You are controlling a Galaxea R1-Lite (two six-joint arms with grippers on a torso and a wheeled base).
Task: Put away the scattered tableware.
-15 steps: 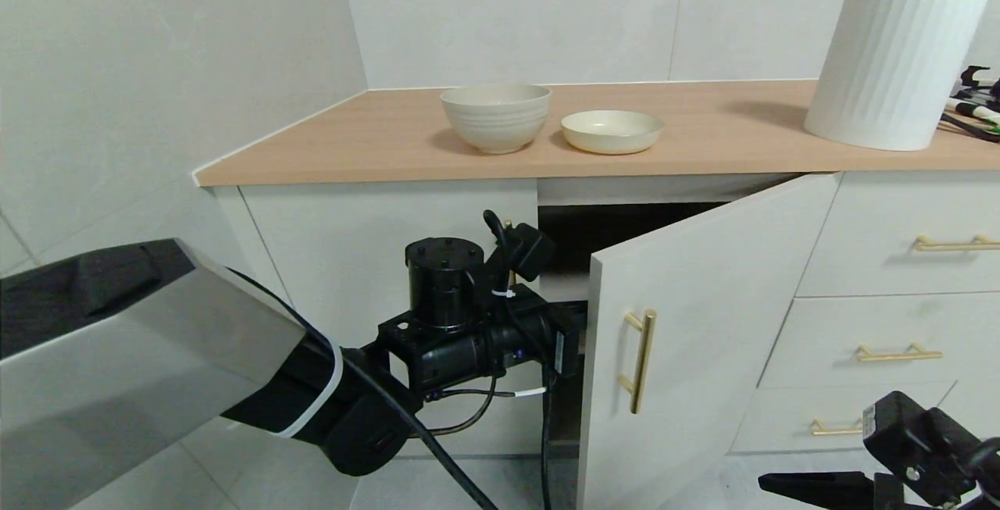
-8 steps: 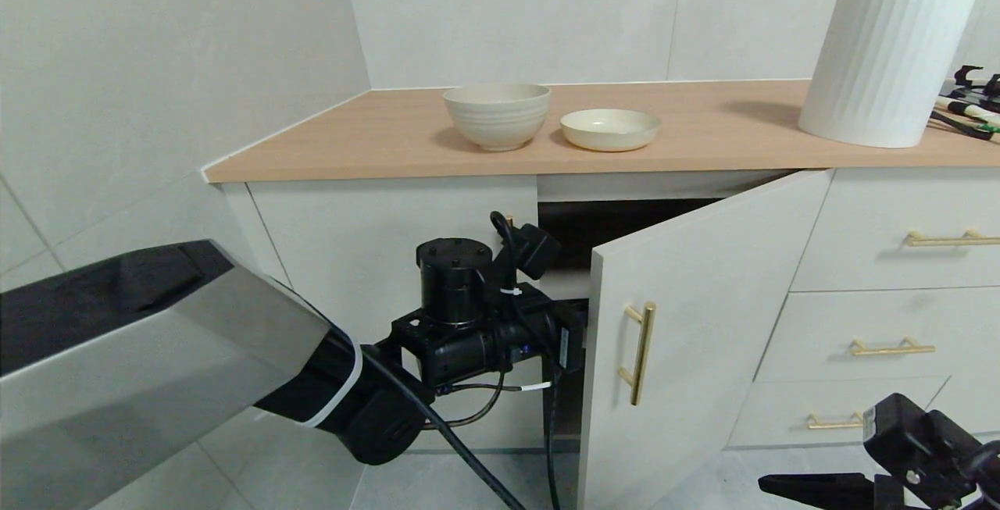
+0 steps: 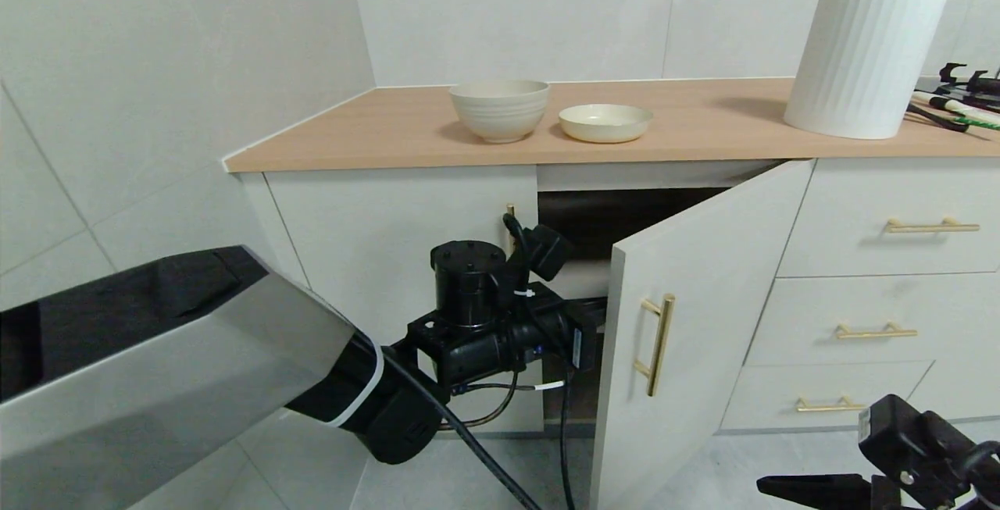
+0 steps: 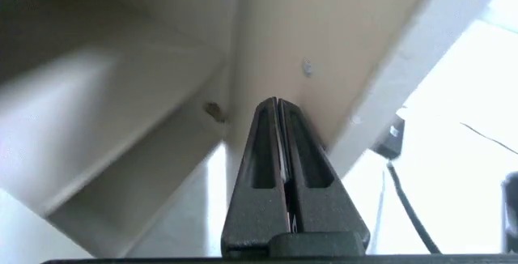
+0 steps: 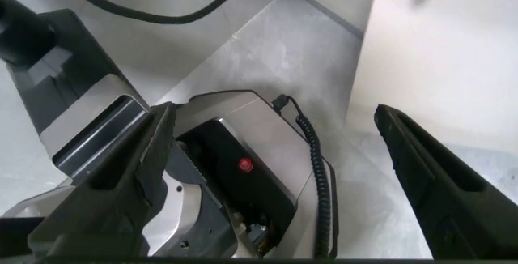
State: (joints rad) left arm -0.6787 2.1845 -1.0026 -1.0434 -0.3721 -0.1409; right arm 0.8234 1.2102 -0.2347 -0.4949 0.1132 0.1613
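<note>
A ribbed cream bowl (image 3: 498,108) and a shallow cream plate (image 3: 605,121) stand side by side on the wooden countertop (image 3: 375,139). Below them a white cabinet door (image 3: 703,299) with a gold handle (image 3: 658,344) stands partly open. My left arm's wrist (image 3: 500,315) is at the gap beside the door's free edge. My left gripper (image 4: 276,106) is shut with nothing in it, its tip at the door's inner face. My right gripper (image 5: 275,134) hangs low near the floor, open and holding nothing.
A tall white ribbed container (image 3: 863,57) stands on the counter to the right, with utensils (image 3: 957,104) beyond it. Drawers with gold handles (image 3: 930,225) lie right of the door. A tiled wall closes the left side. The floor is grey tile (image 5: 243,45).
The head camera has shifted, so the counter looks smaller and farther. My left wrist and the door's free edge have moved slightly right, and the door stands a little wider open.
</note>
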